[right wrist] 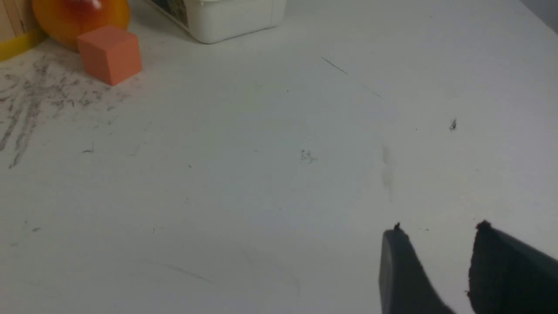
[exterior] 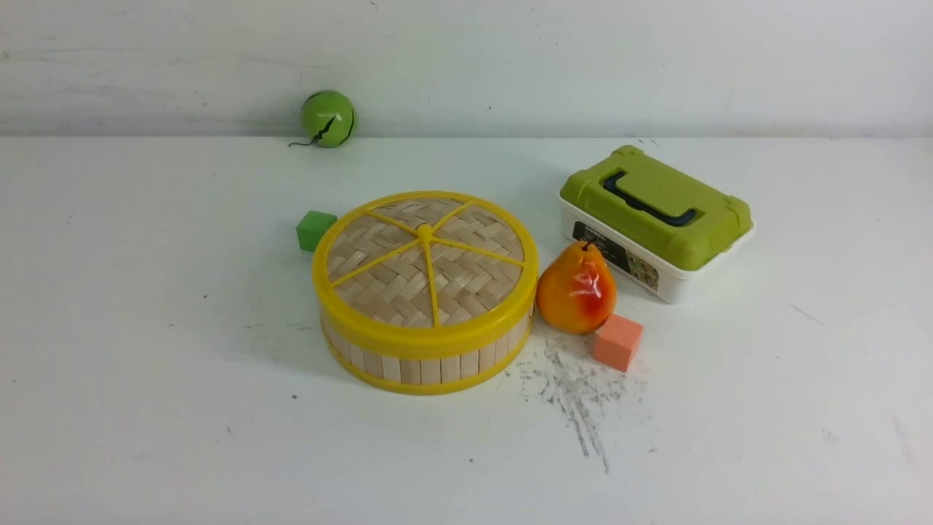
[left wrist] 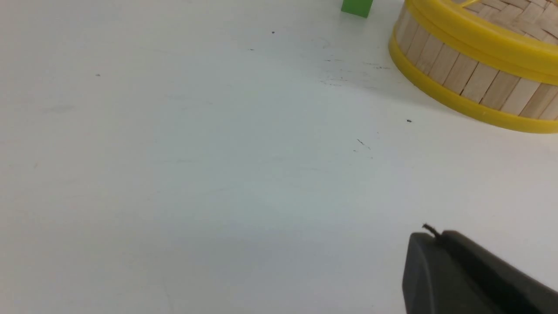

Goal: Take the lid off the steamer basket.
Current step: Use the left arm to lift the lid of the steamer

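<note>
The lid (exterior: 425,259), woven tan bamboo with a yellow rim and spokes, sits flat on the steamer basket (exterior: 430,368) in the middle of the table. Neither arm shows in the front view. In the left wrist view my left gripper (left wrist: 436,235) is shut, empty, low over bare table, well short of the basket (left wrist: 471,80) and the lid's rim (left wrist: 475,37). In the right wrist view my right gripper (right wrist: 439,230) stands open with nothing between its fingers, over bare table. Only a sliver of the basket (right wrist: 13,43) shows there.
A green cube (exterior: 315,229) sits behind the basket on the left. A pear (exterior: 576,289) touches its right side, with an orange cube (exterior: 617,342) in front of it. A white box with a green lid (exterior: 656,219) stands further right. A green ball (exterior: 328,118) rests by the back wall.
</note>
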